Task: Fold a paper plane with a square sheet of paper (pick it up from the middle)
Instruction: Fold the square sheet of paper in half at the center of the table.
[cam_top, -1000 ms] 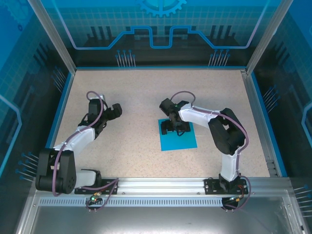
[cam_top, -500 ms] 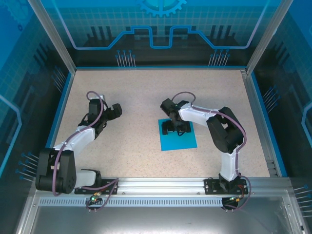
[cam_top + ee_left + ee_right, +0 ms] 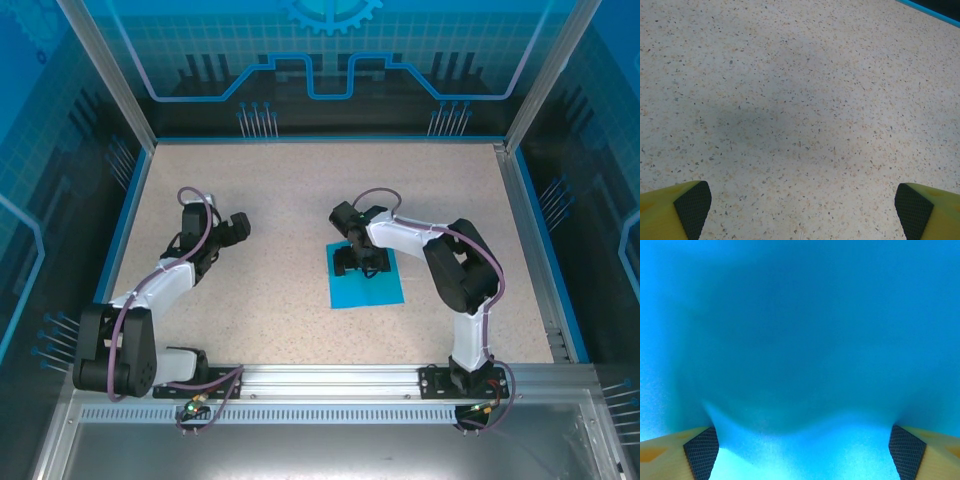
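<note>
The square sheet of paper [image 3: 375, 288] lies flat on the speckled table, bright cyan-blue, just right of centre. My right gripper [image 3: 362, 262] points down over its far half, very close to the surface. In the right wrist view the paper [image 3: 800, 340] spreads under the right gripper [image 3: 802, 450], whose dark pads [image 3: 701, 450] stand wide apart and open, with its shadow on the sheet. My left gripper [image 3: 240, 225] hovers well to the left of the sheet. In the left wrist view the left gripper [image 3: 802, 210] is open over bare table, with nothing between its fingertips [image 3: 692, 205].
The table [image 3: 280, 200] is walled by a blue rim and transparent panels on the left, far and right sides. The aluminium rail [image 3: 330, 378] carrying both arm bases runs along the near edge. A blue edge strip [image 3: 935, 12] shows at the top right of the left wrist view.
The right arm's elbow has shifted slightly and its gripper has settled a little over the sheet. The left arm has not moved.
</note>
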Available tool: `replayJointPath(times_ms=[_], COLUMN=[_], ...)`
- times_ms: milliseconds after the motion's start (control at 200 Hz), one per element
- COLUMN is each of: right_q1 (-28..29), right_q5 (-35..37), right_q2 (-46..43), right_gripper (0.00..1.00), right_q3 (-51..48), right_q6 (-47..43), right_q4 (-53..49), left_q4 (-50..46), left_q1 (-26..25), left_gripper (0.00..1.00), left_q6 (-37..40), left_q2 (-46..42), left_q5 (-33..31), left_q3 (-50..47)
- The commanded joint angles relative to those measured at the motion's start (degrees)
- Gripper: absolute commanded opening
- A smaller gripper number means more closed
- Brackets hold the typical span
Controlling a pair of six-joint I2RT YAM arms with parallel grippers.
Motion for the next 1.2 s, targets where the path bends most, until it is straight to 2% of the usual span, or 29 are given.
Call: replayJointPath(times_ms=[0,180,295,380,500,640,960,1191], right_q1=[-1.18,-1.30,-1.44,-1.45,-1.40,-1.10,-0.46,-1.97], right_q5=[-0.68,-1.42,-3.03,-4.95,-8.41,-12.97,-29.56,-36.35], right_q2=[6.64,4.61,2.44,0.66,-1.20,-4.16,-12.70,-15.75], right_gripper=[0.90,0.88,0.83,0.75,0.55,0.44,0.31,0.31], right_q3=[-4.23,-4.67,-4.99,-5.63,-6.00,-6.96,-12.79,-18.90], right_q6=[1.07,1.33,1.21,1.74,3.57,5.55,11.23,17.34], right_q4=[1.01,1.89,3.67,6.09,9.16,14.60,36.16,49.27], left_q4=[-0.76,-0.81,-0.81,-0.90,-0.84,-0.14,2.04,4.27], left_q1=[-0.46,-0.46,-0.42,-0.46,-0.46,-1.02,-8.15,-11.68], left_gripper=[0.98,0.99,0.99,0.98,0.99,0.99,0.97,0.95], left_q6=[-0.07,-0.05,-0.06,-0.32,-2.05,-6.07,-14.83,-17.77], left_q2=[0.56,0.67,0.65,0.82,1.00,1.34,1.33,-1.22], left_q5=[0.21,0.21,0.54,1.28,3.43,8.31,14.88,17.72], left_q3=[2.32,2.40,2.40,2.49,2.41,2.07,-1.23,-4.45])
